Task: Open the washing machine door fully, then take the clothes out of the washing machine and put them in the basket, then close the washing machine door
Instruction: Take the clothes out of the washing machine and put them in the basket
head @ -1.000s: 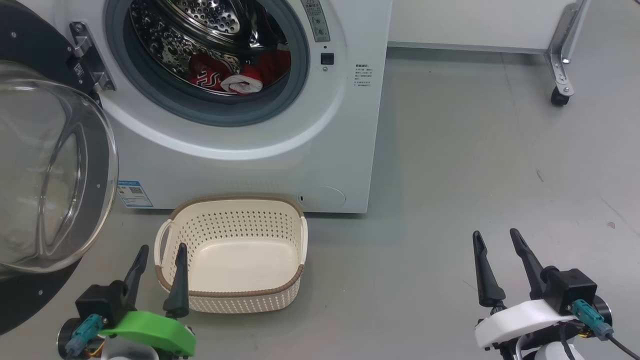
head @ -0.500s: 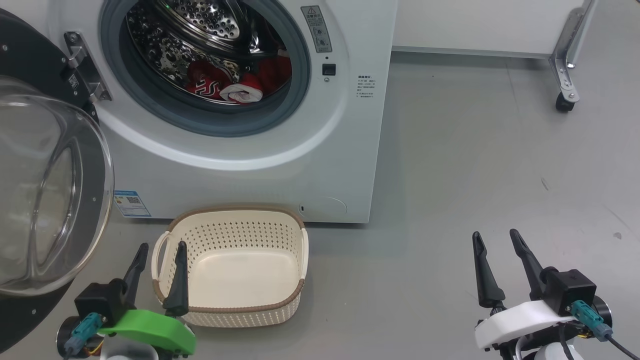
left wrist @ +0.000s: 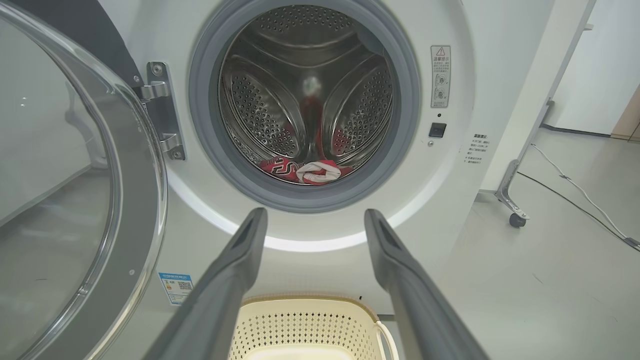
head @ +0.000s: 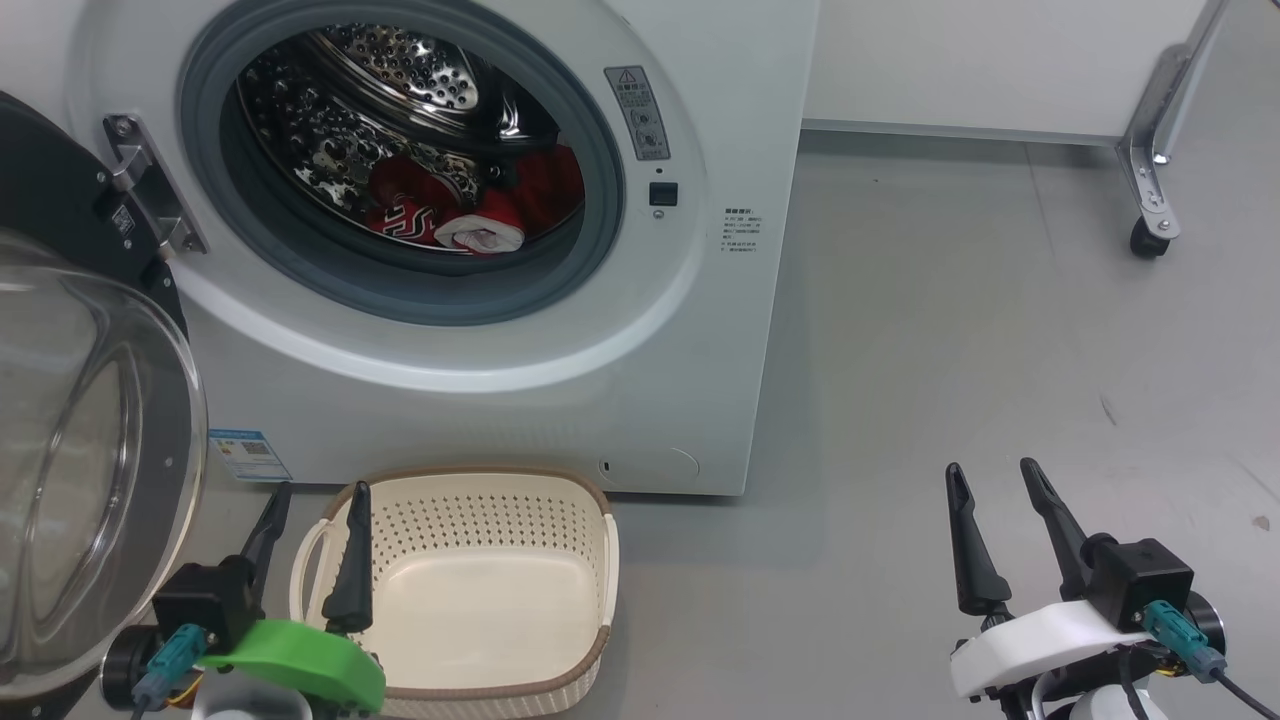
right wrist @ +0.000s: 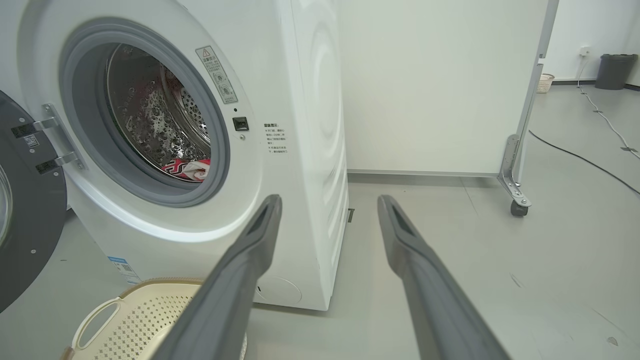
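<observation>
The washing machine door stood open at frame left; the clothes, perhaps two pieces, lay inside the washing machine. Below, left gripper and right gripper gaped empty.

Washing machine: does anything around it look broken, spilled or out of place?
Nothing stands out. The washing machine door hangs open, the clothes lie in the drum, and the basket stands upright and empty before it.

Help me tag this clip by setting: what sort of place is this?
Probably a lab or test room, not a home: the washing machine stands on a bare grey floor beside a white partition on castors.
</observation>
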Motion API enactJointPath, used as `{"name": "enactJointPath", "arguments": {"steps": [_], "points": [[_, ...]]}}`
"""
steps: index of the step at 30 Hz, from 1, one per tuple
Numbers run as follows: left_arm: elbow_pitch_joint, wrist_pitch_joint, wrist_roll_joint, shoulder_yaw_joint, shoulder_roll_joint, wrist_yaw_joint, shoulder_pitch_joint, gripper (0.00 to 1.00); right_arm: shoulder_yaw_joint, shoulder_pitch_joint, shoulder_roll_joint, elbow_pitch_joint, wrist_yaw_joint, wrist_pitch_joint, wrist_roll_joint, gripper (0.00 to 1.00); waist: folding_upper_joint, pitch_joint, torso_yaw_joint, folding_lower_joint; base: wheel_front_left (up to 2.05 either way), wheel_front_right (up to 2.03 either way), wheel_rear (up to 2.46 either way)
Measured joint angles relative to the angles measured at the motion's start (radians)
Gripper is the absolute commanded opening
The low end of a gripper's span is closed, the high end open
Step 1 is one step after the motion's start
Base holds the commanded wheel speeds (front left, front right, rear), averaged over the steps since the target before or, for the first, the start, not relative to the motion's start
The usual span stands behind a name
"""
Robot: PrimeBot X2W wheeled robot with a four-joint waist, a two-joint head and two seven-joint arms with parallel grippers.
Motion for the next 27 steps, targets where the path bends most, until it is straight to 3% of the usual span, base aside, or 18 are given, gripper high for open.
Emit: {"name": "enactJointPath", "arguments": {"steps": [14, 27], "points": [[0.0, 0.0, 0.0, -0.01, -0.002, 0.0, 0.003, 1.0, 0.0, 0.0, 0.001, 0.0, 0.0, 0.0, 0.0, 1.0, 0.0, -0.001, 0.001, 0.0, 0.77, -0.77, 0.0], [-0.001, 0.0, 0.0, -0.015, -0.002, 0.0, 0.011, 1.0, -0.001, 0.0, 0.003, 0.001, 0.001, 0.0, 0.0, 1.0, 0.0, -0.001, -0.001, 0.0, 0.21, -0.21, 0.0]]}}
